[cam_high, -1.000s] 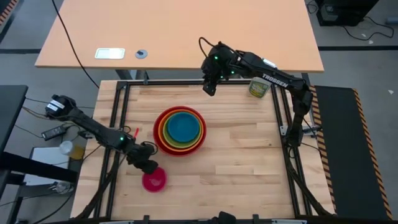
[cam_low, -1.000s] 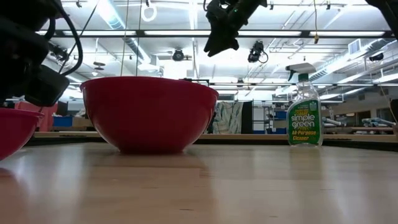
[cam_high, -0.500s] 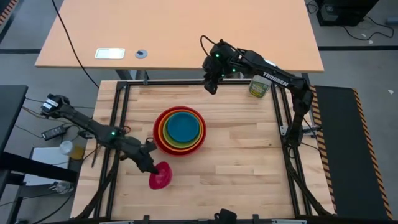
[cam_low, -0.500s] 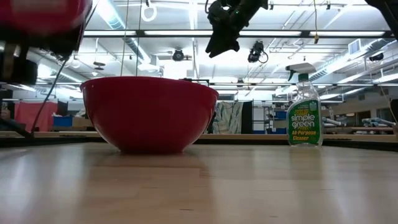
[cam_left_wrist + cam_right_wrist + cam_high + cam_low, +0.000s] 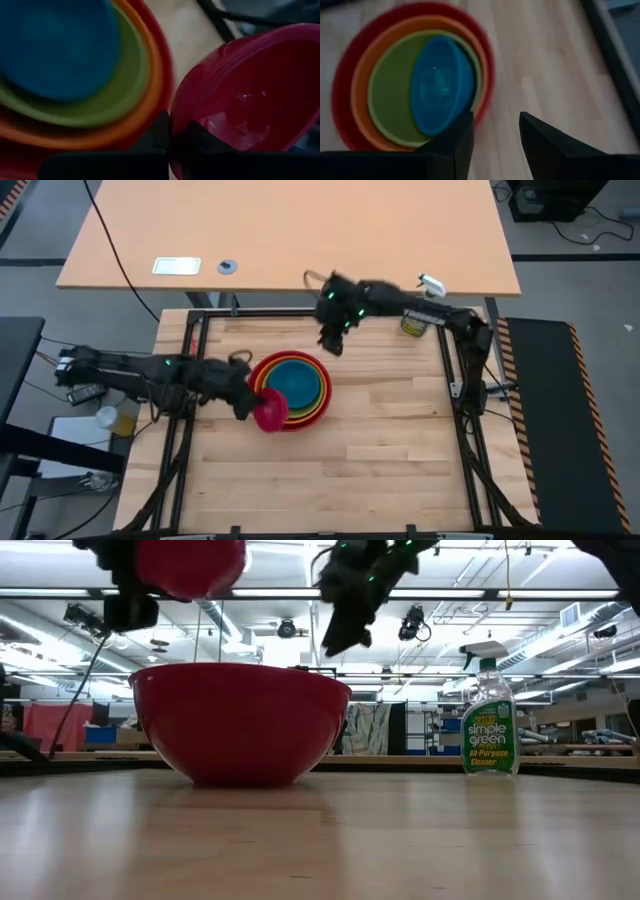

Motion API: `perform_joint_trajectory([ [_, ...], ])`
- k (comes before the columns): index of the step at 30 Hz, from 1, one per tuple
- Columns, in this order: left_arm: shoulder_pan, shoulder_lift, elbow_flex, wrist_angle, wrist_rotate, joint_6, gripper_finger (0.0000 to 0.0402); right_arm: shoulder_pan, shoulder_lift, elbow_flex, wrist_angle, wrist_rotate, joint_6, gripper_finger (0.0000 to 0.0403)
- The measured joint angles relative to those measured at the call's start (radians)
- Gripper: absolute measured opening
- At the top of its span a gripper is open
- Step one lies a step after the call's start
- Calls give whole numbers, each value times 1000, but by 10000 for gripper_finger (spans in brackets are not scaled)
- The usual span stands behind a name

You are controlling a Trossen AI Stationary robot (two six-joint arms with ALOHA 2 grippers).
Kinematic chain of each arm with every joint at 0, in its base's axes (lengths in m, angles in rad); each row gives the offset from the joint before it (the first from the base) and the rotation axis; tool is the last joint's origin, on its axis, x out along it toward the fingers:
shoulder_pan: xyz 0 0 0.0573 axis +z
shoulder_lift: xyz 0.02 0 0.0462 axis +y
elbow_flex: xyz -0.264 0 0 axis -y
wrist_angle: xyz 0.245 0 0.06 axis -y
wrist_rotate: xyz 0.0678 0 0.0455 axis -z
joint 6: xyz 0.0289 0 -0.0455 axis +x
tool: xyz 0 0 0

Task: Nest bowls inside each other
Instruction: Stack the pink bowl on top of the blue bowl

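A stack of bowls stands mid-table: red bowl [image 5: 258, 376] outermost, then orange, green and blue bowl [image 5: 293, 384] innermost. The stack rests on the red bowl's base [image 5: 240, 776]. The small pink bowl [image 5: 270, 416] hangs in the air over the stack's near-left rim, with my left gripper [image 5: 250, 408] shut on it. In the low view the pink bowl [image 5: 190, 565] is well above the red bowl [image 5: 240, 720]. My right gripper [image 5: 333, 343] hovers open above the table beyond the stack's far right side, holding nothing. My left gripper pinches the pink bowl's rim [image 5: 176, 112], one finger [image 5: 200, 139] inside the bowl and the other finger [image 5: 159, 132] outside. It comes from the table's left, slanting down. The bowl is lifted clear and tipped onto its side, above the stack.
A clear spray bottle with a green label [image 5: 415, 320] stands at the far right corner of the wooden table [image 5: 400, 440]. A black metal frame [image 5: 190, 360] runs along the table's edges. Bare wood lies near and right of the stack.
My left gripper has shut on the pink bowl's rim, lifted it off the table and carried it up and toward the stack, rolling so that the bowl tipped onto its side. My right gripper has sunk a little toward the stack.
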Motion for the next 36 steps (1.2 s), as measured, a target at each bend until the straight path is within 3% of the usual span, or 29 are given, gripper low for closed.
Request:
perform_joint_trajectory([
  [4,52,-1,144,-276,-137,143,23,60,67,-6,67,71,-4,164],
  [10,78,-1,266,-478,-302,237,25,127,149,-6,202,131,-13,164],
  [19,91,2,271,-499,-304,248,26,162,269,-5,195,165,-82,164],
  [23,90,2,271,-499,-303,233,26,162,237,-6,172,240,-80,164],
  [28,90,9,271,-499,-305,258,27,138,139,-3,190,165,-41,164],
  [36,90,72,271,-490,-336,295,27,140,149,-6,124,208,-29,164],
])
